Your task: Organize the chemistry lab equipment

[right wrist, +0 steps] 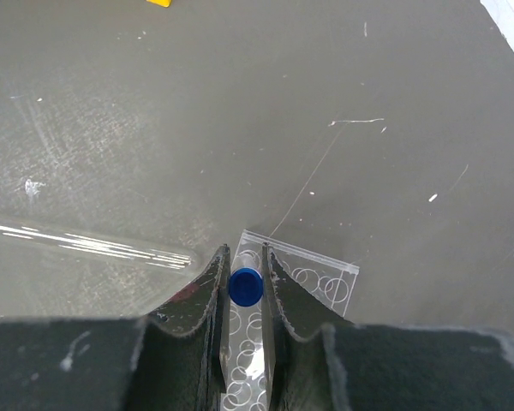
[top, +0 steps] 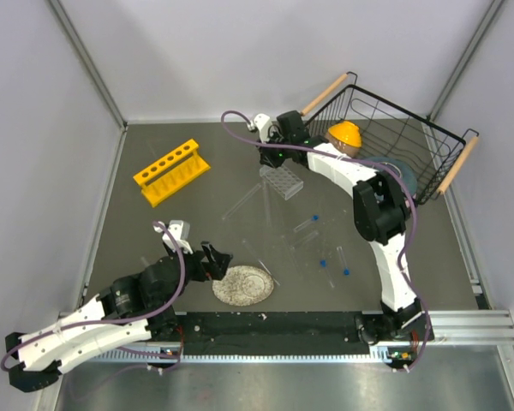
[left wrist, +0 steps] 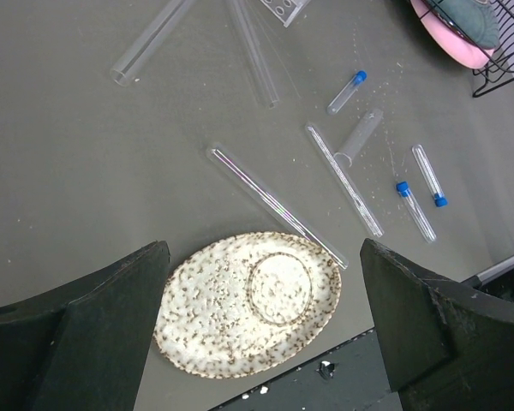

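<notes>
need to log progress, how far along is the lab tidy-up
Done: seemingly nothing; the yellow rack looks empty. In hand: the right end effector is shut on a blue-capped vial above the clear rack. Left: long test tubes and several vials lie loose; the left end effector hangs open over the speckled disc.

1. Yellow six-hole tube rack [top: 171,172]: upright, angled, far left.
2. Small clear plastic rack [top: 282,181]: flat, far centre.
3. Long clear test tubes [left wrist: 274,205]: lying scattered, unaligned.
4. Three blue-capped vials [left wrist: 346,92]: lying loose among them.
5. Fourth vial [right wrist: 245,287]: pinched by the right gripper [right wrist: 244,251] over the clear rack.
</notes>
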